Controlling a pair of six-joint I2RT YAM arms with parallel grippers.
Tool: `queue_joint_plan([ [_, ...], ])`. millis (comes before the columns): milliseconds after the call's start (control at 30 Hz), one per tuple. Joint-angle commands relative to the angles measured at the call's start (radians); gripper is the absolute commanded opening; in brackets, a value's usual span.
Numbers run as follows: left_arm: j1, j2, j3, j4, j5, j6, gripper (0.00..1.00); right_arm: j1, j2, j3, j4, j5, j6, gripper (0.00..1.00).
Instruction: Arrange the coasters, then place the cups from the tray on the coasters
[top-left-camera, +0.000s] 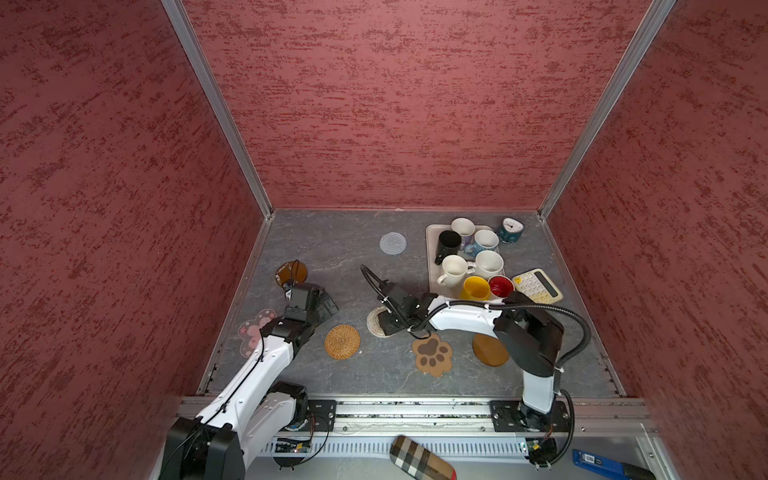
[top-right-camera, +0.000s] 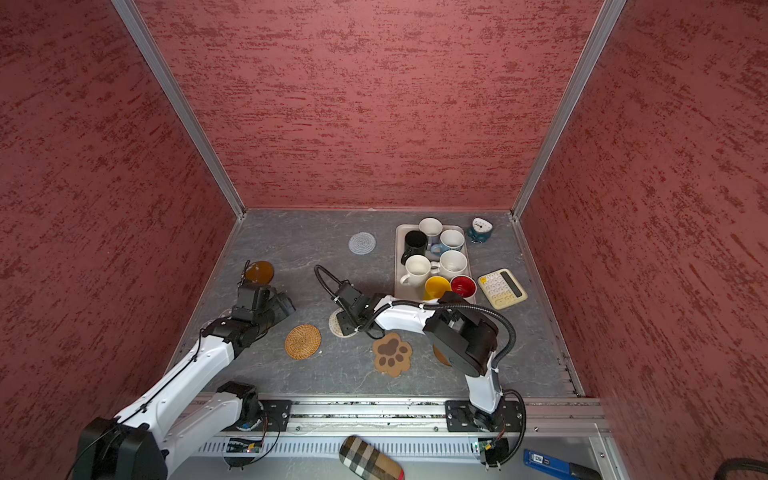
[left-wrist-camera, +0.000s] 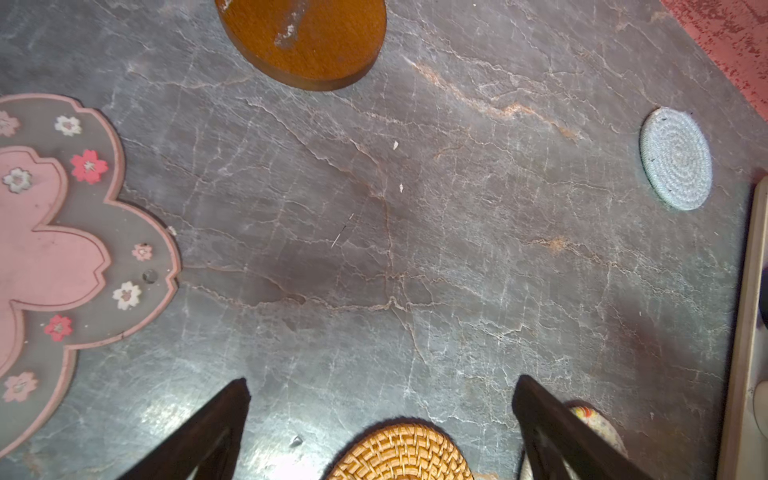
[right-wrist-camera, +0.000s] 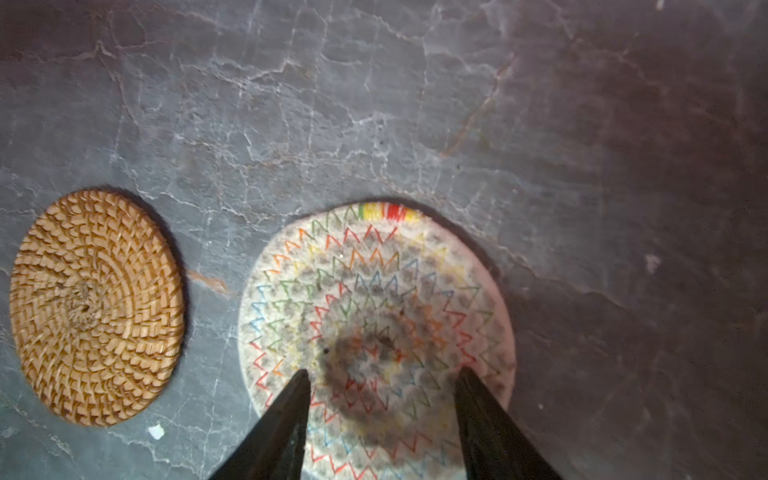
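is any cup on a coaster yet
No, all seven cups stand on the tray.

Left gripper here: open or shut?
Open: the left gripper shows its fingers spread wide over the table, holding nothing.

My left arm (top-left-camera: 266, 361) and right arm (top-left-camera: 461, 318): white shells, black joints, a ribbed black cable (top-left-camera: 579, 320) along the right; left hand (left-wrist-camera: 381, 382) and right hand (right-wrist-camera: 384, 371) black-fingered.

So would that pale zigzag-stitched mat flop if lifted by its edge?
Probably somewhat: the woven mat looks like soft coiled cord, so it may sag. It lies thin and flat on the table, so it likely slides rather than rolls.
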Motion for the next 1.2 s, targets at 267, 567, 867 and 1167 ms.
queue_joint_plan([
  [267, 0.008, -0.026, -0.022, 0.028, 0.001, 0.007, 0.99, -0.034, 0.064, 0.000, -0.069, 0.143, 0.032, 0.58],
  [567, 0.008, -0.034, -0.031, 0.034, 0.003, 0.007, 0.99, -0.133, 0.154, 0.116, -0.087, 0.125, 0.038, 0.62],
  [867, -0.003, -0.057, -0.038, 0.024, 0.001, 0.004, 0.99, -0.249, 0.244, 0.279, -0.143, 0.084, 0.023, 0.60],
  [1167, -0.003, -0.082, -0.044, 0.016, -0.004, -0.002, 0.99, -0.308, 0.324, 0.423, -0.196, 0.073, -0.005, 0.60],
])
